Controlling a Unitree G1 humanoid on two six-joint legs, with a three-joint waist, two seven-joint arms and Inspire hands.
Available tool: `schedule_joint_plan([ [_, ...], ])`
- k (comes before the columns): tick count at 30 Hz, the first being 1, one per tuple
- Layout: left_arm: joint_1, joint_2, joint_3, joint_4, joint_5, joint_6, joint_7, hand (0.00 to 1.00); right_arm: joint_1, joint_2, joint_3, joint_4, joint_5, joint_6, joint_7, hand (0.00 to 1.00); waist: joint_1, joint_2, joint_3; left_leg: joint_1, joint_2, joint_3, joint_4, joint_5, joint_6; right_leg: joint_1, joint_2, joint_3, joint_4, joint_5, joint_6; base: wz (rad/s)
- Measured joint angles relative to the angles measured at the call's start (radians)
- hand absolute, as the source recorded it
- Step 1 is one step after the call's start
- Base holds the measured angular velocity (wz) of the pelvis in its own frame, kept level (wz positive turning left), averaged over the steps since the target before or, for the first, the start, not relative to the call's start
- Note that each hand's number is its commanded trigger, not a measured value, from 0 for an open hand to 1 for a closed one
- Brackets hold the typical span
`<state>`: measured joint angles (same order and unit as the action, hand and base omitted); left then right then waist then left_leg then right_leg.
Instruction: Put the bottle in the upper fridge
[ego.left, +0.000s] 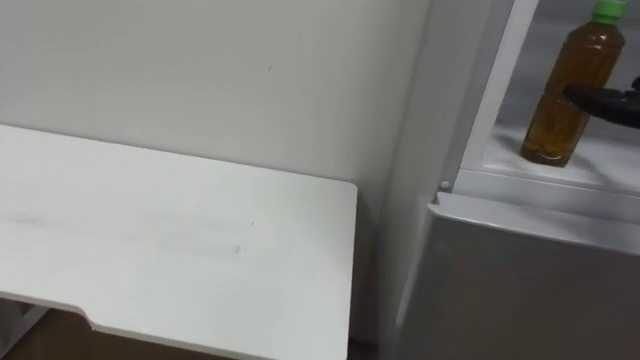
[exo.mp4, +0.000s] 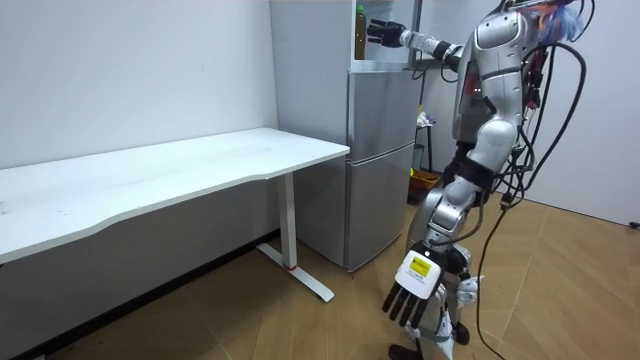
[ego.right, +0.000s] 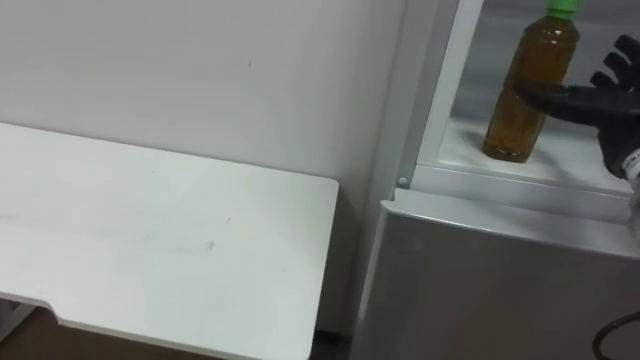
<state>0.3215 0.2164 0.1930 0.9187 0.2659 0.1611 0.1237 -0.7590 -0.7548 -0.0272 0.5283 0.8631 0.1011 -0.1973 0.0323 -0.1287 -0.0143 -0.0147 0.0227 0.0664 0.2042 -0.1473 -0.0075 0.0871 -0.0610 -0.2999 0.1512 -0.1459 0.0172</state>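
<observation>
The bottle (ego.right: 525, 85) stands upright on the shelf (ego.right: 585, 152) of the upper fridge, near the front edge and close to the wall on my left. My right hand (ego.right: 612, 105) is inside that compartment, just beside the bottle. Its fingers (ego.right: 570, 98) are spread and mostly straight. One of them reaches across to the bottle's side at about mid-height, and nothing is curled round it. I'd call that hand open, touching at most and not holding. My left hand (exo.mp4: 408, 297) hangs by my leg with its fingers loose and empty.

By my reckoning the placing is as good as done, and what is left is getting clear without spoiling it. The bottle is tall and narrow, so a sideways brush would tip it. I should first lift the reaching finger off the bottle, away to my right. Then I should draw the hand straight back out along my arm's line, fingers spread and above the sill over the lower door (ego.right: 480, 280). Go slowly, and watch that the bottle does not rock. The table (ego.left: 180, 250) on my left plays no part.
</observation>
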Motion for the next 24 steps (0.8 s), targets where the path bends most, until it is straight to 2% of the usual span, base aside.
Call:
schedule_joint_plan([
  [5, 0.002, 0.000, 0.001, 0.000, 0.000, -0.002, 0.005, 0.00, 0.013, 0.000, -0.017, -0.027, -0.017, 0.000, -0.025, 0.00, -0.002, -0.001, -0.0002, 0.011, 0.001, 0.013, -0.009, 0.000, 0.000, 0.000, 0.000, 0.010, 0.000, 0.000, 0.000, -0.06],
  [8, 0.001, -0.001, 0.001, 0.000, 0.000, -0.020, 0.035, 0.00, 0.060, 0.000, -0.030, -0.099, -0.051, -0.007, -0.048, 0.00, -0.004, -0.001, 0.0000, 0.012, 0.001, 0.015, -0.013, -0.001, 0.000, 0.000, 0.000, 0.012, 0.000, 0.000, 0.000, -0.01],
  [11, 0.003, -0.001, 0.001, -0.001, -0.001, -0.030, 0.059, 0.00, 0.117, 0.000, -0.064, -0.199, -0.071, -0.008, -0.075, 0.00, -0.006, 0.002, 0.0026, 0.013, 0.001, 0.019, -0.017, -0.001, 0.001, 0.000, 0.000, 0.016, 0.000, 0.000, 0.000, -0.04],
  [15, -0.001, -0.006, 0.001, 0.002, 0.000, -0.034, 0.066, 0.00, 0.165, 0.007, -0.106, -0.305, -0.102, -0.015, -0.120, 0.00, -0.005, 0.013, 0.0105, 0.023, 0.001, 0.028, -0.031, -0.002, 0.001, 0.002, -0.001, 0.024, 0.000, 0.000, 0.000, -0.08],
  [18, -0.002, -0.015, -0.008, 0.002, -0.001, -0.034, 0.070, 0.00, 0.235, 0.051, -0.134, -0.434, -0.164, -0.027, -0.154, 0.00, -0.008, 0.020, 0.0144, 0.026, 0.002, 0.033, -0.033, -0.002, 0.001, 0.002, 0.000, 0.028, 0.001, 0.000, 0.000, -0.05],
  [20, -0.008, -0.021, -0.017, 0.002, -0.015, -0.034, 0.070, 0.00, 0.272, 0.084, -0.138, -0.495, -0.174, -0.036, -0.169, 0.00, -0.014, 0.025, 0.0133, 0.027, 0.002, 0.038, -0.032, -0.002, 0.001, -0.002, 0.000, 0.035, 0.001, 0.000, 0.000, -0.07],
  [22, -0.018, -0.026, -0.020, 0.005, -0.041, -0.040, 0.071, 0.00, 0.310, 0.137, -0.143, -0.557, -0.206, -0.039, -0.180, 0.00, -0.023, 0.029, 0.0133, 0.030, 0.002, 0.040, -0.032, -0.002, 0.002, -0.003, -0.001, 0.039, 0.002, 0.000, 0.000, -0.04],
  [24, -0.019, -0.029, -0.022, 0.006, -0.056, -0.051, 0.073, 0.00, 0.333, 0.168, -0.143, -0.596, -0.226, -0.040, -0.193, 0.00, -0.025, 0.031, 0.0139, 0.036, 0.003, 0.047, -0.031, -0.002, 0.002, -0.003, 0.000, 0.047, 0.002, 0.000, 0.000, -0.08],
])
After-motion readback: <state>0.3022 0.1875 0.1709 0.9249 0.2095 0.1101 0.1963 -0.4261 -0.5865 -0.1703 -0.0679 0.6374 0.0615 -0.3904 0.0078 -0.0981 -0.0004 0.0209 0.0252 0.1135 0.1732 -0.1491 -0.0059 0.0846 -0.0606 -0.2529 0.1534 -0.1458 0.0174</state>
